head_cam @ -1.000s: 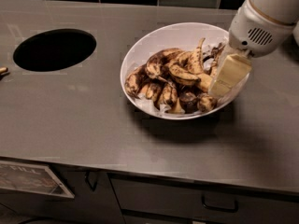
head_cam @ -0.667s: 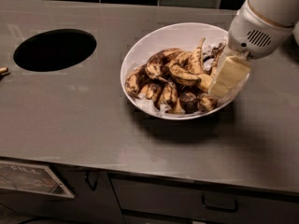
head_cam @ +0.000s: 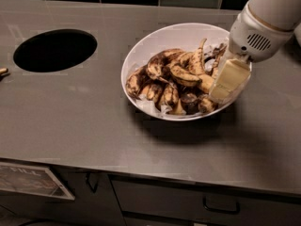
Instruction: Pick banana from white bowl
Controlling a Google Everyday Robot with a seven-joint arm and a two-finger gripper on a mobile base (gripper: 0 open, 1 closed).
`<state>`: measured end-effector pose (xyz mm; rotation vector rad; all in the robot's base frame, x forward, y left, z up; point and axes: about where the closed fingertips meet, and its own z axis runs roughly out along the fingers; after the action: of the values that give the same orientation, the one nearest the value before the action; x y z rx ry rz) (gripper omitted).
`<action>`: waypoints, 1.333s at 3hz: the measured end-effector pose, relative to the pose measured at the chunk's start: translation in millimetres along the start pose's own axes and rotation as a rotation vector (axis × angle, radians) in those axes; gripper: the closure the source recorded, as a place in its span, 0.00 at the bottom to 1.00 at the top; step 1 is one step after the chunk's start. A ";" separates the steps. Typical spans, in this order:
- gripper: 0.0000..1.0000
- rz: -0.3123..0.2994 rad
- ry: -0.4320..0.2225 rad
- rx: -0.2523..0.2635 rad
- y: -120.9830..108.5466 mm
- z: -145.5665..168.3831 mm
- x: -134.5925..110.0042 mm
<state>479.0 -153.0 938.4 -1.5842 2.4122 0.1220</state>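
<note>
The white bowl (head_cam: 155, 39) stands on the grey counter, right of centre. It holds a pile of overripe bananas, most of them heavily blackened. The yellowest banana (head_cam: 203, 82) lies at the right of the pile. My gripper (head_cam: 221, 92) hangs from the white arm at the upper right. It reaches down into the bowl's right side, right beside that banana, and hides the pile's right edge. I cannot tell whether it touches the banana.
A round black hole (head_cam: 55, 49) is cut into the counter (head_cam: 70, 121) at the left. A dark tiled wall runs along the back. Drawers with handles (head_cam: 221, 205) sit below the counter's front edge. A small object (head_cam: 3, 71) pokes in at the left edge.
</note>
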 end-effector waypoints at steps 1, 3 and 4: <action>0.40 0.001 0.000 -0.006 0.1 2.8 1.0; 0.83 0.001 0.000 -0.006 0.1 2.8 1.0; 1.00 0.001 0.000 -0.005 0.1 2.6 0.9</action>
<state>479.0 -153.2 935.6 -1.5855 2.4151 0.1285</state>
